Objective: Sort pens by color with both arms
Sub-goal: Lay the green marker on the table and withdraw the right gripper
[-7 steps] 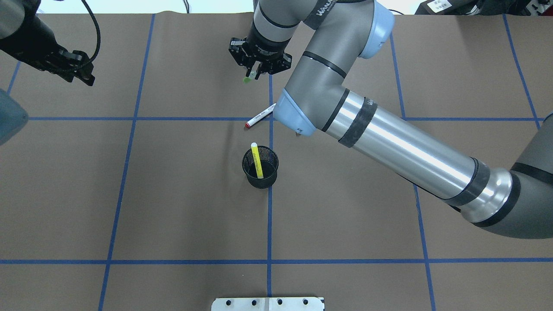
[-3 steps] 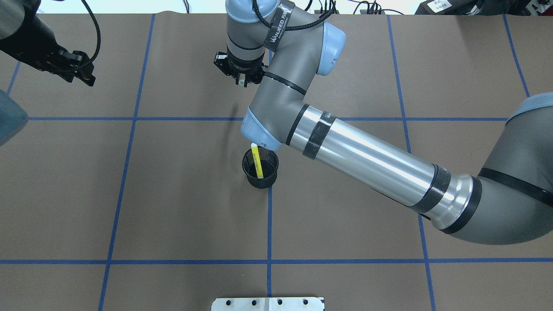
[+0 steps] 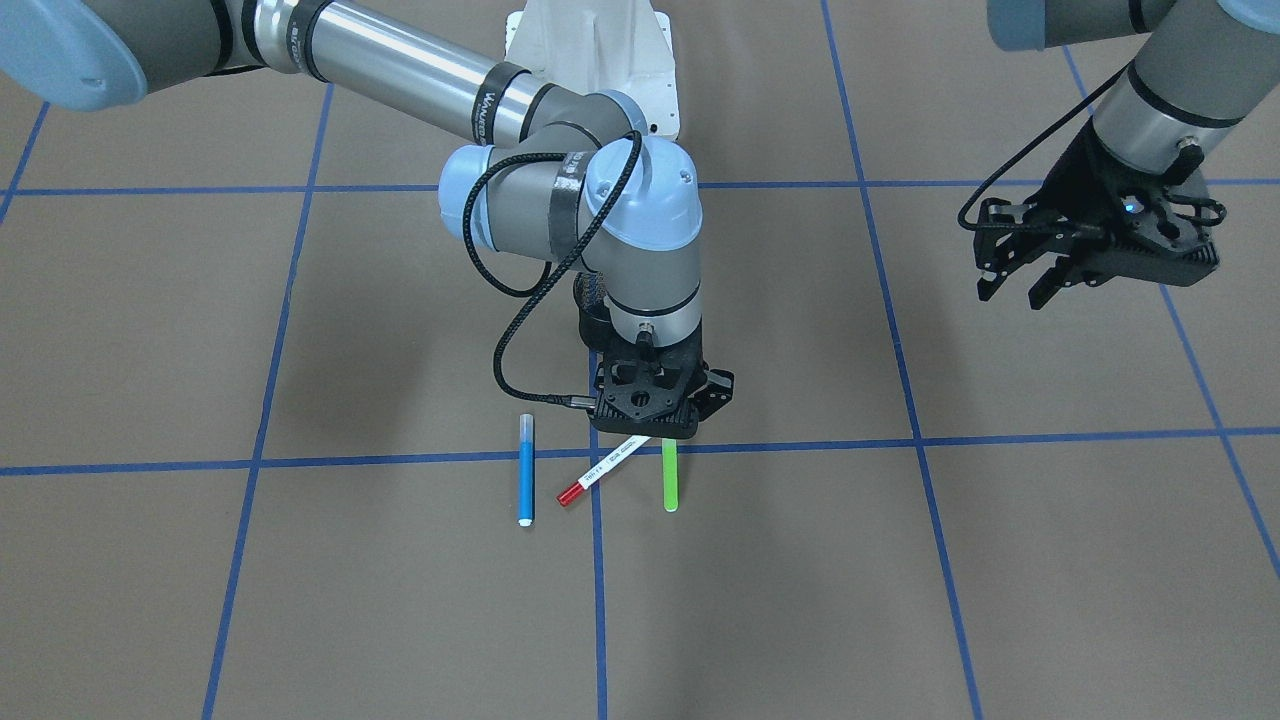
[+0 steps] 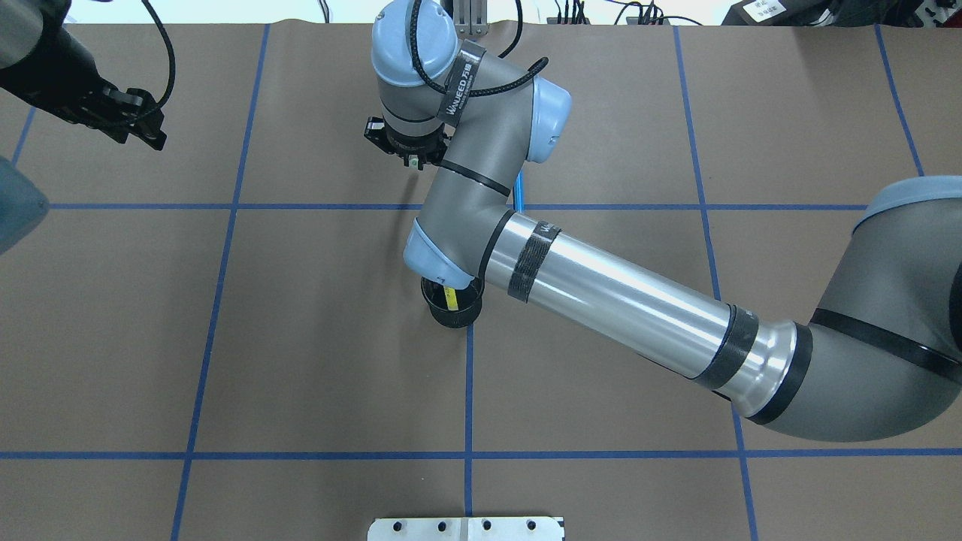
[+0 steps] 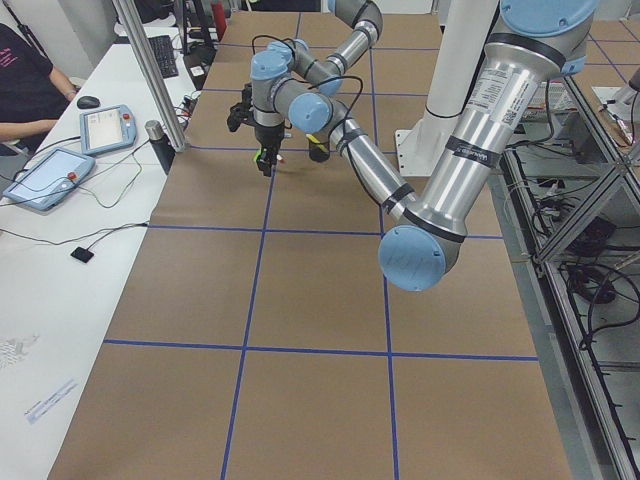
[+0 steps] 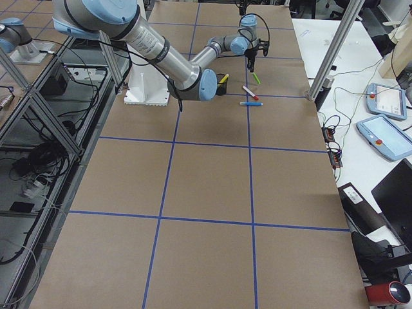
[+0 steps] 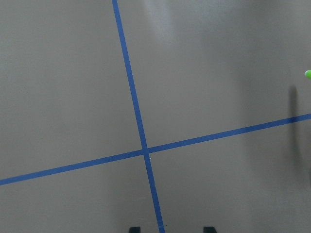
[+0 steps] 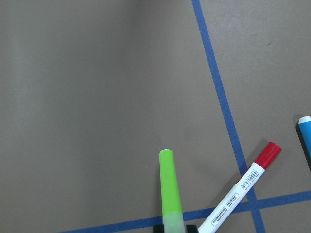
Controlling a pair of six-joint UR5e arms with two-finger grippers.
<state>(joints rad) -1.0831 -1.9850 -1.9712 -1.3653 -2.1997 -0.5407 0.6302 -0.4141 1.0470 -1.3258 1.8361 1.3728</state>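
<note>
Right arm (image 4: pixel 616 300) reaches over the bench (image 4: pixel 301 376) toward the middle of the edge far from the robot. Its jaws are pinching the green pen (image 3: pixel 670 478), which hangs down from them; can't tell if the tip touches the bench. Red pen (image 3: pixel 598 473) and blue pen (image 3: pixel 526 470) lie flat just beside it, on the robot's right, apart from each other. Black mesh cup (image 4: pixel 453 314) holding the yellow pen (image 4: pixel 450 299) sits mid-bench, half hidden under the right arm's elbow. Left arm (image 3: pixel 1170 80) hangs over the left half of the bench, jaws spread.
</note>
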